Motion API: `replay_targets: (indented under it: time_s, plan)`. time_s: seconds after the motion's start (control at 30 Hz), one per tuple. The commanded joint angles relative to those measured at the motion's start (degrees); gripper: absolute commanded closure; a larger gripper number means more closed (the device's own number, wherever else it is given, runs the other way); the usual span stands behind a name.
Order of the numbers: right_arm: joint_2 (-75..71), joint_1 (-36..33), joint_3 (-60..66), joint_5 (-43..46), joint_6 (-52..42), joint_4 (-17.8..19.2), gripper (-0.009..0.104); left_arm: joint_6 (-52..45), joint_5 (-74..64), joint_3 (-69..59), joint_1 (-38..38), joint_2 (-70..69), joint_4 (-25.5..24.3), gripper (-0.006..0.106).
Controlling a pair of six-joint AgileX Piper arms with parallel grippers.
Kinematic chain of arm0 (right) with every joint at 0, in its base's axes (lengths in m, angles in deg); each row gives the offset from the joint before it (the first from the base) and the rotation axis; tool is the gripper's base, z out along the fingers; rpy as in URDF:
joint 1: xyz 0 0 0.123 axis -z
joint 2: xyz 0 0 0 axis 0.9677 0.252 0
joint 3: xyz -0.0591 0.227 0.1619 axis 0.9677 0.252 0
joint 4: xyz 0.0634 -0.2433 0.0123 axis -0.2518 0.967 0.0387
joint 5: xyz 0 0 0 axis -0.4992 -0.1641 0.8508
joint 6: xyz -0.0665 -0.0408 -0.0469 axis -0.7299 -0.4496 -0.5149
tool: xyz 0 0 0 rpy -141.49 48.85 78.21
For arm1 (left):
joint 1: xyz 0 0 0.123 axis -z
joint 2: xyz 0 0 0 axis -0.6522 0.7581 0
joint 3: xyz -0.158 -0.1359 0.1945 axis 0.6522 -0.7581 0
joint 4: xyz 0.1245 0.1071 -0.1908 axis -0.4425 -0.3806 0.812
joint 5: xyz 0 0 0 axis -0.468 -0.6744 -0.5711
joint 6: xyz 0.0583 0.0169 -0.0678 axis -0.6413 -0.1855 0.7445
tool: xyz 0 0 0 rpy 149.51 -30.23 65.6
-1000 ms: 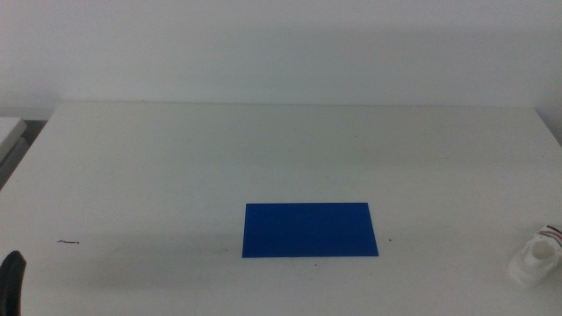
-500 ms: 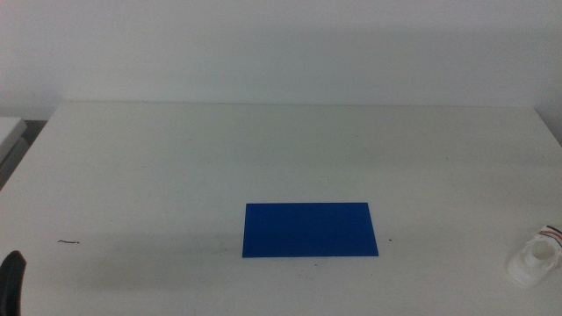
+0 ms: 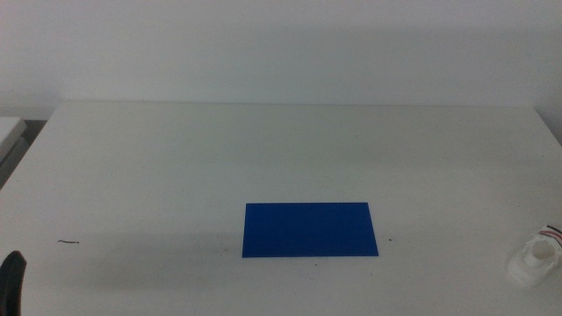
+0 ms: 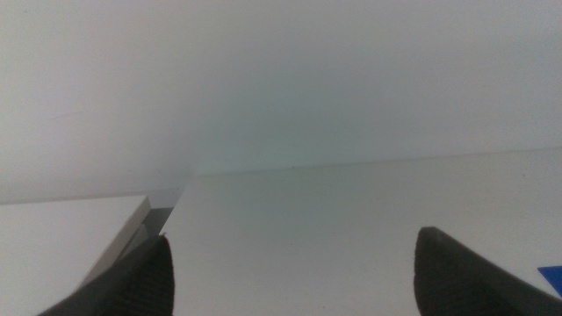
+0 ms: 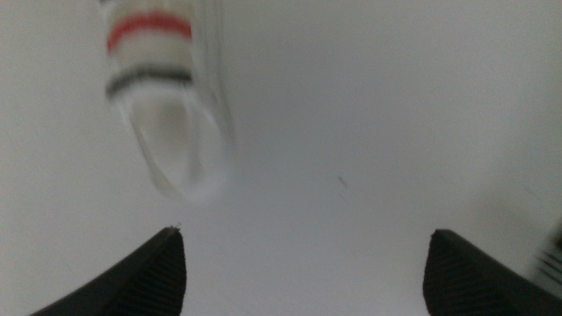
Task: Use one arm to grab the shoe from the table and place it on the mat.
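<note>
The right gripper's [image 5: 303, 263] fingers [image 5: 149, 276] stand wide apart with nothing between them, hovering above the bare table [image 3: 263, 149], and the shoe [image 5: 167, 105] lies on the tabletop just beyond them, off toward one finger rather than centred in the gap, blurred in the right wrist view with its red strap showing. In the middle view the shoe [image 3: 534, 260] rests at the near right edge of the table, well apart from the blue mat [image 3: 310, 230], which lies flat near the centre. The left gripper [image 4: 294, 272] waits at the near left corner, its fingers likewise spread and empty.
</note>
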Motion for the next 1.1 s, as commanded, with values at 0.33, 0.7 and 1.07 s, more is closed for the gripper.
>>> replay_targets:
  time_s: [0.33,0.7,1.07]
  plan:
    - [10.9,3.7,-0.4,20.7,0.3,2.2,0.002,0.1,0.7,0.0,0.0,0.3,0.2,0.007]
    - [22.3,3.6,-0.4,26.6,-2.5,2.2,0.003,0.1,0.7,0.0,0.0,0.3,0.2,0.007]
    - [20.7,-0.2,-3.4,17.2,-0.4,2.7,0.095,0.1,0.7,0.0,0.0,0.3,0.2,0.007]
